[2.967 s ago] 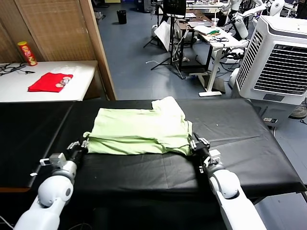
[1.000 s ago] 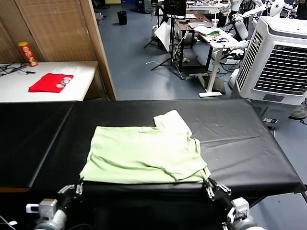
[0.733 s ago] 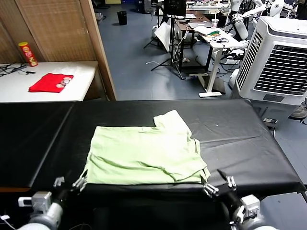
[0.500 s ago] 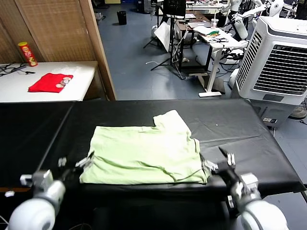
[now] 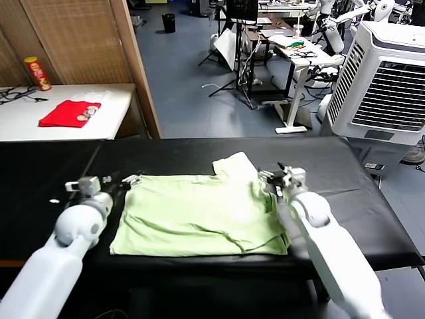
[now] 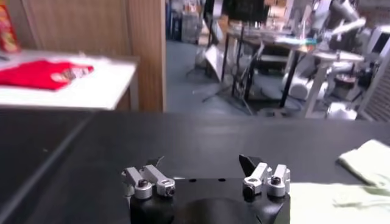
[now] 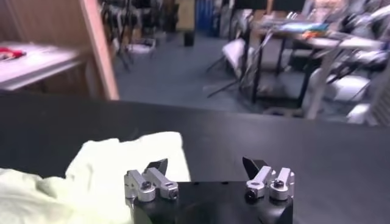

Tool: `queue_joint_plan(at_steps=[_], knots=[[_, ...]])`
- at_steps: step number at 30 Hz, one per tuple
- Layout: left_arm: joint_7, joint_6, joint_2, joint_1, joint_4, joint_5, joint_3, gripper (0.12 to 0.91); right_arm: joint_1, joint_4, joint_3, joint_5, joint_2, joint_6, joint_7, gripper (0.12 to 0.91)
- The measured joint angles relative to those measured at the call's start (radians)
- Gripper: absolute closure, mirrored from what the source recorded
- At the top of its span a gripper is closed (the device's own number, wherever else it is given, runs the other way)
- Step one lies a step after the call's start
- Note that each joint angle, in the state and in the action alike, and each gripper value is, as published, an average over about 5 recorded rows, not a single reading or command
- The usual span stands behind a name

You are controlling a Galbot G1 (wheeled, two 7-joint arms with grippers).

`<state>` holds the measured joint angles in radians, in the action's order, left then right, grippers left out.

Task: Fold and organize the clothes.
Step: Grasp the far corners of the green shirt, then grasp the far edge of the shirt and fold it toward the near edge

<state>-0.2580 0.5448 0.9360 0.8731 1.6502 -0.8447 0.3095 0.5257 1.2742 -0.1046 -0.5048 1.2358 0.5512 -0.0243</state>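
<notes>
**Both claws open at the shirt's far corners**

The left gripper sits left of centre in the head view, fingers spread apart and holding nothing, just beside the far left corner of the shirt. Its own wrist view shows the same left gripper with both finger pairs wide apart over bare black cloth, a bit of pale green shirt at the right edge of that frame.

The right gripper is right of centre in the head view, also open and empty, at the shirt's far right side next to the sleeve that sticks up toward the middle of the frame. In its wrist view the right gripper has fingers apart, with the shirt lying under and ahead of its one finger at lower left of that frame.

The shirt lies flat, folded into a rough rectangle, in the lower middle of the head view on the black table. Neither claw grips it.

Upper left of the head view: a white table with a red garment and a red and yellow can. A white cooler unit stands at upper right.
</notes>
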Motion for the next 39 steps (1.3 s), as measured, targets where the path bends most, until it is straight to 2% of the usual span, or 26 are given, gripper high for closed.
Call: queue_joint_plan(at_steps=[5, 10, 12, 15, 18, 21, 24, 27, 29, 31, 39], knots=[[0.041, 0.014, 0.010, -0.056, -0.089, -0.004, -0.026, 0.232, -0.071, -0.105, 0.029, 0.006, 0.040, 0.034, 0.013, 0.227], [0.092, 0.024, 0.015, -0.096, -0.167, -0.001, -0.050, 0.232, -0.089, -0.157, 0.042, 0.032, 0.064, 0.034, 0.021, 0.243], [0.106, 0.024, 0.017, -0.112, -0.196, 0.001, -0.058, 0.232, -0.092, -0.169, 0.042, 0.041, 0.073, 0.030, 0.023, 0.291], [0.120, 0.021, 0.022, -0.132, -0.237, 0.015, -0.069, 0.239, -0.097, -0.187, 0.040, 0.049, 0.088, 0.024, 0.025, 0.431], [0.128, 0.014, 0.030, -0.147, -0.273, 0.030, -0.076, 0.316, -0.100, -0.198, 0.036, 0.056, 0.100, 0.019, 0.026, 0.599], [0.129, 0.004, 0.037, -0.148, -0.293, 0.033, -0.076, 0.464, -0.100, -0.198, 0.031, 0.063, 0.105, 0.008, 0.027, 0.766], [0.131, -0.003, 0.036, -0.138, -0.290, 0.028, -0.071, 0.631, -0.093, -0.185, 0.021, 0.072, 0.104, -0.011, 0.029, 0.880], [0.132, -0.005, 0.033, -0.123, -0.269, 0.018, -0.062, 0.797, -0.079, -0.164, 0.007, 0.075, 0.099, -0.027, 0.032, 0.904], [0.132, -0.006, 0.032, -0.112, -0.248, 0.016, -0.056, 0.873, -0.068, -0.146, -0.001, 0.076, 0.094, -0.041, 0.033, 0.905], [0.133, -0.010, 0.031, -0.101, -0.227, 0.017, -0.048, 0.901, -0.055, -0.126, -0.010, 0.077, 0.086, -0.061, 0.034, 0.905], [0.141, -0.044, 0.004, -0.035, -0.135, 0.030, 0.006, 0.902, 0.029, 0.020, -0.048, 0.060, 0.032, -0.112, 0.055, 0.905]])
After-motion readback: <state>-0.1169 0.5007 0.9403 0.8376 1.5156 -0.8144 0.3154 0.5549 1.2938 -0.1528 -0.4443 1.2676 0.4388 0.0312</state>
